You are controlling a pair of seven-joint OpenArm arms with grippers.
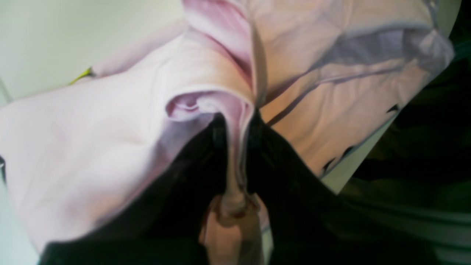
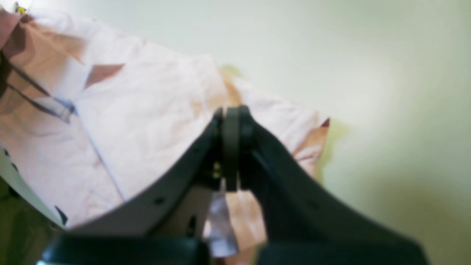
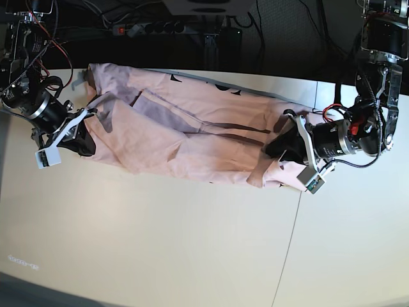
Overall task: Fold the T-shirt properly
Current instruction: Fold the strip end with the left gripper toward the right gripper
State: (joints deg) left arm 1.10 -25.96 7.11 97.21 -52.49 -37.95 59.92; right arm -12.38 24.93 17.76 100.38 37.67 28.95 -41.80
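**Layout of garment and arms on the table**

Large pale pink short-sleeved cotton T-shirt (image 3: 192, 137) spread lengthwise across the far half of the pale flat table (image 3: 160, 243), partly folded over itself. Black right gripper (image 3: 82, 142) at the base view's left end of the cloth; black left gripper (image 3: 287, 150) at the opposite end. Black power strip (image 3: 150, 27) behind the table's far edge.

A robotics lab: a white worktable (image 3: 160, 243), loose cables (image 3: 128, 13) and a power strip (image 3: 150, 27).
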